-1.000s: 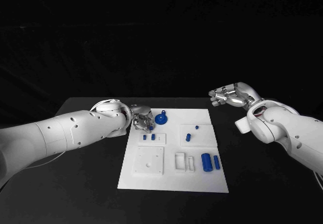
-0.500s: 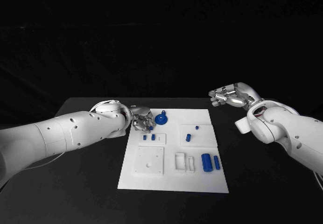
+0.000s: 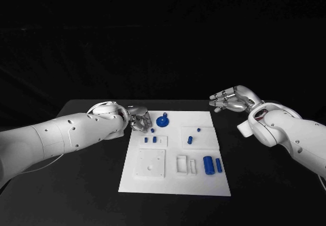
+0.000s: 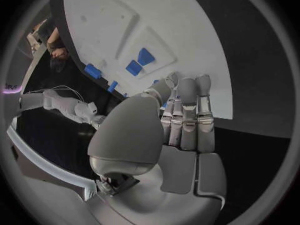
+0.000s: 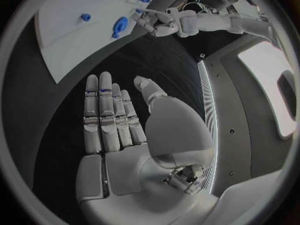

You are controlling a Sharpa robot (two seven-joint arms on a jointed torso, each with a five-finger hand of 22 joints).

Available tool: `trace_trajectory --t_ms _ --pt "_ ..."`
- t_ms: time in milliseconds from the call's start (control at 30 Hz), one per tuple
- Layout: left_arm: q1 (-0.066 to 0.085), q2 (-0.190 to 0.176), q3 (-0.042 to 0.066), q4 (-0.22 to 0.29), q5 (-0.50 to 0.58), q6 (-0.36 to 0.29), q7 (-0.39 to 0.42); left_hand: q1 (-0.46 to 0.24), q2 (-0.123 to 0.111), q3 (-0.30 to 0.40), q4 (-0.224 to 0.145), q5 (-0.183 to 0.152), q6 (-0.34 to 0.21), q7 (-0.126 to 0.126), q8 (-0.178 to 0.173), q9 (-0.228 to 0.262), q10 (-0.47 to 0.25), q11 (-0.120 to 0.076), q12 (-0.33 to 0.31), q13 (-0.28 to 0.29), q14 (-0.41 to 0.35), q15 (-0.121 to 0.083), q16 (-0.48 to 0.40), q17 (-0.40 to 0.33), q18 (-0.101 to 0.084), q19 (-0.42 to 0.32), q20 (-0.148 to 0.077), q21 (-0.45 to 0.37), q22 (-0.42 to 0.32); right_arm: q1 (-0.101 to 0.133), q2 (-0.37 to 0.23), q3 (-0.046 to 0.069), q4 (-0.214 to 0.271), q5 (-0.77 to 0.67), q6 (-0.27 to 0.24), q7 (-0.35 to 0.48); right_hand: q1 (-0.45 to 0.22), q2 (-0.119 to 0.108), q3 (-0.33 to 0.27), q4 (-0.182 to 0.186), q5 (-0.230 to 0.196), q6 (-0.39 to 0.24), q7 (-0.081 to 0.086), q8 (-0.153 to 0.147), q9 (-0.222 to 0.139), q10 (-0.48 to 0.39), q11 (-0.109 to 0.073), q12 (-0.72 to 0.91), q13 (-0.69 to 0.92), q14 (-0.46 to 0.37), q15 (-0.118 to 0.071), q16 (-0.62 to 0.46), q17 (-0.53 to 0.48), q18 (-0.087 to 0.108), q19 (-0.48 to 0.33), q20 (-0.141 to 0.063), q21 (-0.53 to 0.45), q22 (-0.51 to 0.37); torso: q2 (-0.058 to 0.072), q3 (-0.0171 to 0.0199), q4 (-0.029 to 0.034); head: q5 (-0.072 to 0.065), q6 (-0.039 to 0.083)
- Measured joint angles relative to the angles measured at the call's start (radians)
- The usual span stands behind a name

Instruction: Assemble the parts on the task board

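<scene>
Black table [image 3: 81, 188] bears both hands' straight, empty fingers [image 5: 106, 115].

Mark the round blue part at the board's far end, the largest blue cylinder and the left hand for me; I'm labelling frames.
round blue part [image 3: 163, 121]: head view, on its disc.
largest blue cylinder [image 3: 208, 164]: head view, mid-body.
left hand [image 3: 140, 118]: head view, on the fingers.

Black table [image 3: 81, 188] — white task board [image 3: 175, 181]
</scene>
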Motion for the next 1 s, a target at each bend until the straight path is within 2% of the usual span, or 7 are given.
trace_trajectory --t_ms 167,300,533,600,733,833,1000 --pt "-0.001 -0.008 0.002 -0.024 0.033 -0.028 -0.002 -0.001 -0.001 0.026 -0.014 0.0 0.021 0.007 0.0 0.0 0.037 -0.008 0.0 0.0 0.004 -0.004 -0.033 -0.015 -0.001 -0.019 -0.01 0.012 0.0 0.0 0.0 0.0 -0.002 -0.096 0.04 -0.002 0.0 0.0 0.027 -0.05 -0.011 0.041 -0.013 0.0 0.001 0.042 -0.021 0.0 0.0 0.028 -0.037 0.096 0.107 0.0 0.05 -0.044 0.122 0.084 0.0 0.0 0.0 -0.012 0.007" --pt "0.0 -0.018 0.011 -0.042 0.1 -0.069 0.002 -0.022 0.002 0.02 -0.011 0.0 0.029 0.009 0.0 0.0 0.044 -0.011 0.0 0.0 -0.004 -0.007 -0.101 -0.038 -0.001 -0.047 -0.011 -0.012 0.0 -0.001 0.002 0.0 -0.003 -0.202 0.087 -0.008 -0.001 0.001 0.057 -0.096 -0.038 0.059 -0.016 0.0 0.001 0.057 -0.029 0.0 0.0 0.029 -0.045 0.189 0.221 0.0 0.015 -0.069 0.248 0.189 0.0 0.0 -0.0001 -0.028 0.013" --pt "0.012 -0.038 0.021 -0.044 0.326 -0.161 0.039 -0.05 0.004 -0.015 0.015 -0.012 0.027 0.012 0.0 0.0 0.058 -0.011 0.0 0.0 -0.042 0.009 -0.281 -0.106 -0.011 -0.092 0.004 -0.133 -0.072 -0.001 0.008 -0.011 0.006 -0.399 0.144 -0.035 -0.024 0.015 0.126 -0.148 -0.1 0.104 -0.03 0.0 0.001 0.104 -0.04 0.0 0.0 0.025 -0.048 0.201 0.327 0.015 -0.091 -0.06 0.373 0.33 -0.001 0.0 -0.0001 -0.055 0.024" --pt "0.016 -0.046 0.022 -0.033 0.413 -0.184 0.059 -0.053 0.008 -0.025 0.02 -0.012 0.026 0.013 0.0 0.0 0.063 -0.009 0.0 0.0 -0.056 0.016 -0.35 -0.132 -0.025 -0.108 0.012 -0.175 -0.104 -0.001 0.011 -0.017 0.008 -0.451 0.149 -0.047 -0.032 0.009 0.139 -0.148 -0.101 0.105 -0.031 0.0 0.001 0.104 -0.04 0.0 0.0 0.025 -0.048 0.195 0.341 0.015 -0.096 -0.059 0.381 0.348 -0.001 0.0 -0.0001 -0.058 0.026" --pt "0.018 -0.058 0.023 -0.001 0.57 -0.213 0.105 -0.056 0.01 -0.051 0.02 -0.012 0.035 0.008 0.0 0.0 0.09 -0.018 0.0 0.0 -0.027 0.023 -0.511 -0.186 -0.025 -0.108 0.017 -0.253 -0.172 -0.001 0.02 -0.032 0.009 -0.536 0.149 -0.076 -0.04 0.001 0.15 -0.144 -0.116 0.102 -0.028 0.0 0.0 0.074 -0.033 0.0 -0.001 0.025 -0.048 0.195 0.361 0.015 -0.096 -0.059 0.386 0.363 -0.001 -0.0006 -0.0005 -0.062 0.029" --pt "0.019 -0.062 0.024 0.024 0.671 -0.226 0.138 -0.066 0.02 -0.067 0.026 -0.012 0.04 0.009 0.0 0.0 0.09 -0.018 0.0 0.0 0.007 0.035 -0.667 -0.229 -0.025 -0.106 0.029 -0.313 -0.222 -0.001 0.03 -0.046 0.007 -0.591 0.146 -0.1 -0.051 -0.01 0.165 -0.14 -0.136 0.081 -0.022 0.0 -0.001 0.015 -0.018 0.0 -0.002 0.025 -0.048 0.206 0.376 0.031 -0.082 -0.057 0.386 0.369 -0.001 -0.0007 -0.0002 -0.065 0.031" --pt "0.019 -0.069 0.024 0.059 0.789 -0.236 0.181 -0.078 0.022 -0.092 0.042 -0.003 0.032 0.0 0.0 0.0 0.052 -0.006 0.0 0.0 0.022 0.058 -0.83 -0.265 -0.04 -0.128 0.054 -0.352 -0.296 -0.001 0.046 -0.07 0.004 -0.657 0.14 -0.134 -0.063 -0.037 0.206 -0.116 -0.171 0.078 -0.022 0.0 -0.001 -0.024 -0.006 0.0 -0.002 0.025 -0.048 0.245 0.418 0.031 -0.061 -0.053 0.378 0.384 0.0 -0.0012 0.0011 -0.069 0.033"
